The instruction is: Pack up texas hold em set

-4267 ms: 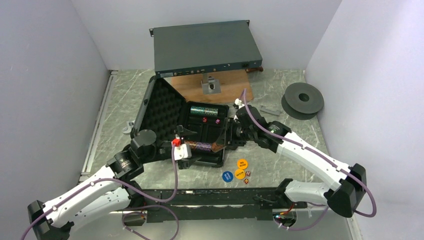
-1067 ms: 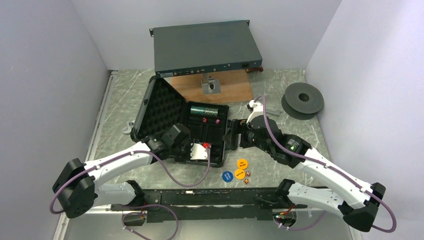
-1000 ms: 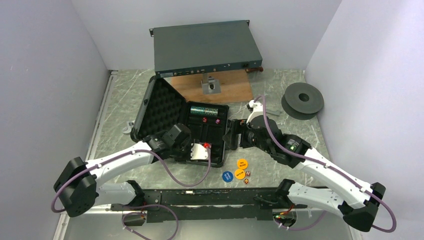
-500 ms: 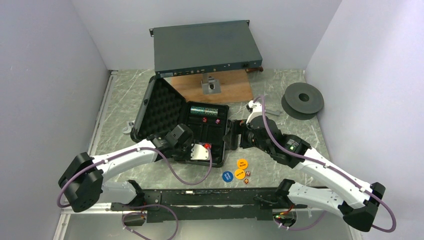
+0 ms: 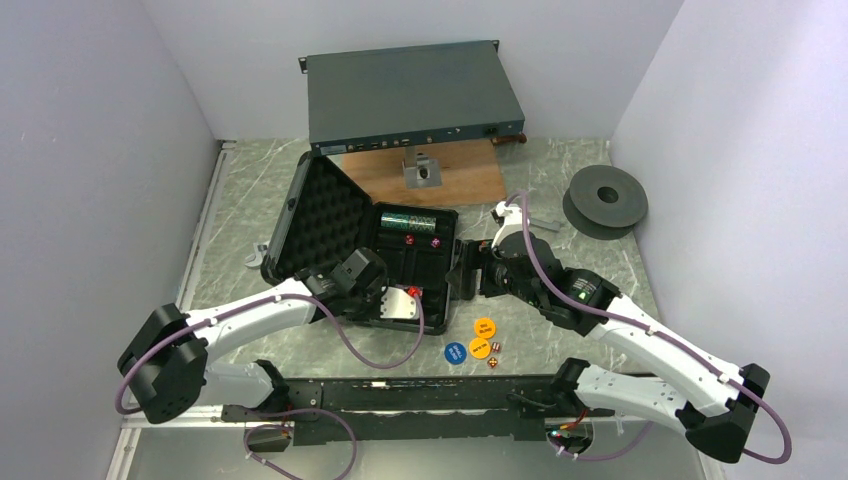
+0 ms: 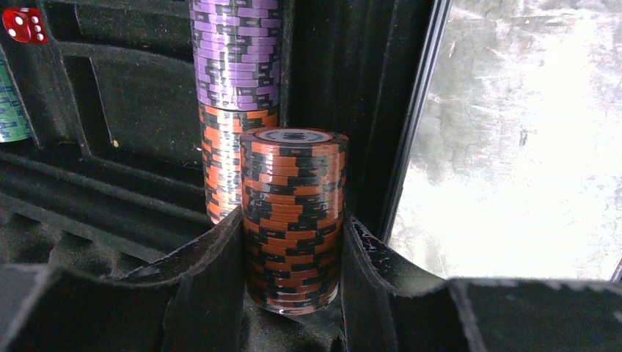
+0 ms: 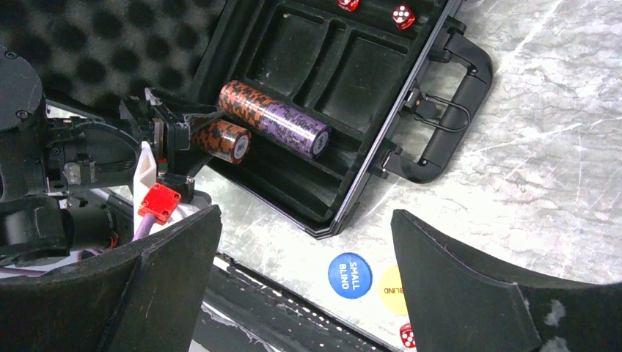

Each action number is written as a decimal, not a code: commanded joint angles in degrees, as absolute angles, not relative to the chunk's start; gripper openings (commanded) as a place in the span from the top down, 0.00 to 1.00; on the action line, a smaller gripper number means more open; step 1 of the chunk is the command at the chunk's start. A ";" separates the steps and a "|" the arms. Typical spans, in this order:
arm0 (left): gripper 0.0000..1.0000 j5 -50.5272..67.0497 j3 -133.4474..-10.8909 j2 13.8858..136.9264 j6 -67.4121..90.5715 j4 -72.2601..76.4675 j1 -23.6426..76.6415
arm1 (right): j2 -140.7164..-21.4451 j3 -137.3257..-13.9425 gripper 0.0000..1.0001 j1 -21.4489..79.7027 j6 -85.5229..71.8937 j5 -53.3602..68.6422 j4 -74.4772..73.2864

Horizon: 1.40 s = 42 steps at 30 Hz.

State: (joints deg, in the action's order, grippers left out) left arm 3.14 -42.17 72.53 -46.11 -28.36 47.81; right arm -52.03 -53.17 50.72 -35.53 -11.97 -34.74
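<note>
The black case (image 5: pixel 330 212) lies open, foam lid up at the left. My left gripper (image 5: pixel 395 300) (image 6: pixel 293 253) is shut on a short orange chip stack (image 6: pixel 293 213) (image 7: pixel 220 139), which lies in the tray's near slot against a longer orange-and-purple stack (image 6: pixel 236 88) (image 7: pixel 275 121). A green stack (image 5: pixel 408 220) and two red dice (image 5: pixel 408 241) lie further back in the tray. My right gripper (image 5: pixel 466 275) (image 7: pixel 306 215) hangs open over the case's right corner, holding nothing. Blue (image 7: pixel 350 276), yellow (image 7: pixel 391 290) and orange (image 5: pixel 484 326) discs and small red dice (image 5: pixel 496 348) lie on the table.
A large grey-blue rack unit (image 5: pixel 410 95) stands at the back on a wooden board (image 5: pixel 420 180). A dark grey spool (image 5: pixel 606 198) lies at the right. The case handle (image 7: pixel 447 110) juts out to the right. Walls close in on both sides.
Since the earliest frame my right gripper has drawn back from the tray, and my left arm has swung round. Over the last second my left gripper sank slightly into the tray.
</note>
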 commanded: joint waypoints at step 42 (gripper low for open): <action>0.06 0.22 -36.59 47.83 -39.06 -7.89 47.57 | -55.92 -55.38 0.11 50.72 -37.95 -12.36 -41.01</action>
